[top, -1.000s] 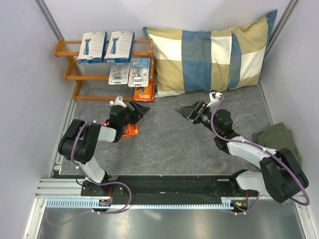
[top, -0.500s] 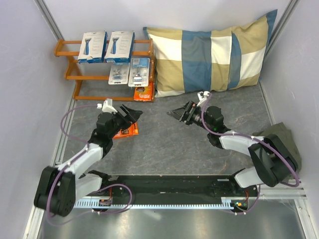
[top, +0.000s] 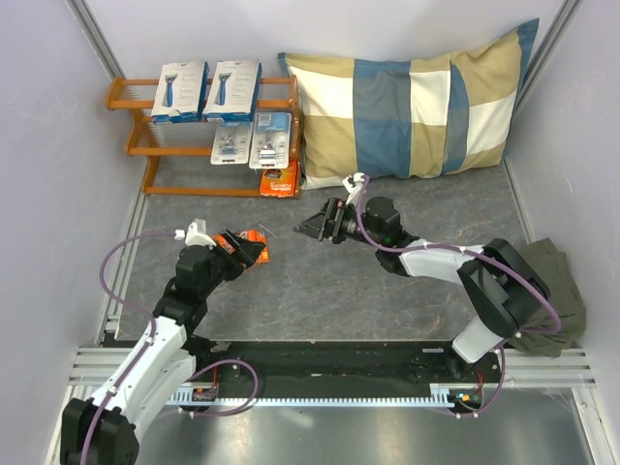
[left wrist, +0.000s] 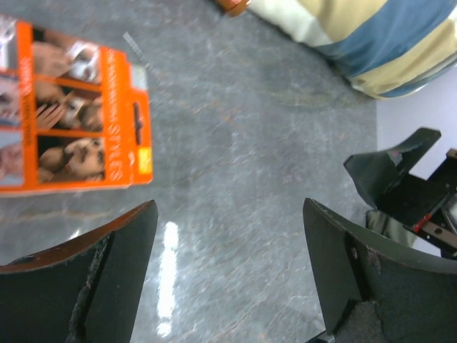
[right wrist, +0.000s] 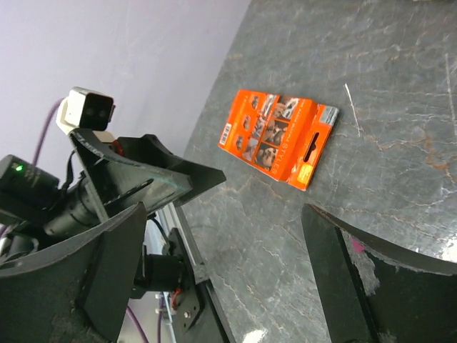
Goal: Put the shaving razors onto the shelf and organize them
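Observation:
The shelf (top: 136, 147) stands at the far left. Two white boxes (top: 205, 90) lie on its top tier, two blister packs (top: 250, 141) on the middle tier and one orange pack (top: 281, 181) at the right end of the bottom tier. A second orange pack (top: 260, 256) lies flat on the table; it also shows in the left wrist view (left wrist: 71, 114) and the right wrist view (right wrist: 278, 137). My left gripper (top: 244, 250) (left wrist: 228, 243) is open and empty, above this pack. My right gripper (top: 312, 225) (right wrist: 221, 271) is open and empty, to the pack's right.
A blue-and-beige checked pillow (top: 407, 107) leans against the back wall beside the shelf. A green cloth (top: 547, 281) lies at the right edge. A thin sliver (right wrist: 351, 107) lies on the table near the loose pack.
My left arm has drawn back toward the near left, its gripper now higher over the loose orange pack. My right gripper has moved left toward the middle. The pack has not moved.

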`<act>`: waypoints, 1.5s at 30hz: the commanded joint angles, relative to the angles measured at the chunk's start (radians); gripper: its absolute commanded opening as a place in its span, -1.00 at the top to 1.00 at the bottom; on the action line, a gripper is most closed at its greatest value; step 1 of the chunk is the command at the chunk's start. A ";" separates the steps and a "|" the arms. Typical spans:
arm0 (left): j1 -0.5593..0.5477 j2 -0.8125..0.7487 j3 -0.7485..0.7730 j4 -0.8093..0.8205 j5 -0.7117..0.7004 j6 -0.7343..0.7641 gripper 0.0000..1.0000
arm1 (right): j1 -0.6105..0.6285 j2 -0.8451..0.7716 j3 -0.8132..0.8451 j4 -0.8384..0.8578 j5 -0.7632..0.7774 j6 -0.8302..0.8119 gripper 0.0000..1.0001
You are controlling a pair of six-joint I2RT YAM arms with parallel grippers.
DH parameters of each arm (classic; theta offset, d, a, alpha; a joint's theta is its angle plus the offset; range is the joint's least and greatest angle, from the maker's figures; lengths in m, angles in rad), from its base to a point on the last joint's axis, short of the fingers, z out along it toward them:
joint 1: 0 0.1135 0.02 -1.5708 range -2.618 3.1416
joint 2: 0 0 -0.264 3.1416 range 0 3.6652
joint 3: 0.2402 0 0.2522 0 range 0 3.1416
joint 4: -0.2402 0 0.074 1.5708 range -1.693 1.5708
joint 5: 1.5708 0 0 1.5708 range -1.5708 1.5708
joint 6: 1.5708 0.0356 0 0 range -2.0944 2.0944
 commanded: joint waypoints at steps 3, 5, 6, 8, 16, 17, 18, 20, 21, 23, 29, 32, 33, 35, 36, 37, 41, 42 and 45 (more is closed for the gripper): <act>0.004 -0.107 -0.042 -0.185 -0.040 -0.044 -0.77 | 0.060 0.099 0.118 -0.049 -0.015 -0.067 -0.96; 0.002 -0.144 -0.055 -0.218 -0.044 -0.049 -0.77 | 0.080 0.144 0.145 -0.052 -0.009 -0.074 -0.96; 0.004 -0.156 -0.060 -0.250 -0.049 -0.055 -0.77 | 0.088 0.159 0.154 -0.052 -0.006 -0.075 -0.96; 0.004 -0.195 -0.075 -0.274 -0.061 -0.069 -0.77 | 0.102 0.208 0.179 -0.035 -0.003 -0.075 -0.96; 0.004 -0.293 -0.129 -0.370 -0.058 -0.115 -0.75 | 0.142 0.386 0.337 -0.053 0.005 -0.071 -0.96; 0.004 -0.296 -0.128 -0.379 -0.064 -0.110 -0.75 | 0.140 0.399 0.349 -0.060 0.005 -0.071 -0.96; 0.004 -0.301 -0.124 -0.393 -0.076 -0.110 -0.75 | 0.140 0.415 0.363 -0.069 0.013 -0.078 -0.96; 0.004 -0.308 -0.126 -0.399 -0.084 -0.112 -0.75 | 0.140 0.434 0.412 -0.116 0.025 -0.106 -0.96; 0.004 -0.316 -0.131 -0.400 -0.084 -0.115 -0.75 | 0.142 0.457 0.449 -0.147 0.028 -0.113 -0.96; 0.004 -0.321 -0.132 -0.400 -0.084 -0.124 -0.75 | 0.142 0.480 0.483 -0.171 0.036 -0.133 -0.96; 0.004 -0.314 -0.137 -0.405 -0.110 -0.130 -0.73 | 0.149 0.583 0.595 -0.245 0.074 -0.153 -0.96; 0.004 -0.321 -0.138 -0.413 -0.116 -0.132 -0.73 | 0.162 0.621 0.625 -0.279 0.112 -0.167 -0.96; 0.004 -0.324 -0.140 -0.416 -0.118 -0.133 -0.72 | 0.165 0.626 0.633 -0.299 0.126 -0.173 -0.96; 0.004 -0.334 -0.140 -0.420 -0.121 -0.138 -0.72 | 0.174 0.633 0.641 -0.320 0.158 -0.183 -0.96; 0.004 -0.337 -0.140 -0.423 -0.122 -0.138 -0.72 | 0.174 0.638 0.644 -0.336 0.166 -0.183 -0.96; 0.004 -0.341 -0.143 -0.425 -0.122 -0.139 -0.72 | 0.174 0.643 0.645 -0.339 0.171 -0.183 -0.96; 0.004 -0.350 -0.147 -0.431 -0.122 -0.141 -0.72 | 0.177 0.676 0.645 -0.330 0.148 -0.160 -0.96; 0.004 -0.354 -0.147 -0.433 -0.122 -0.141 -0.71 | 0.178 0.682 0.647 -0.321 0.140 -0.147 -0.96; 0.004 -0.362 -0.144 -0.436 -0.122 -0.141 -0.71 | 0.189 0.702 0.658 -0.319 0.126 -0.140 -0.93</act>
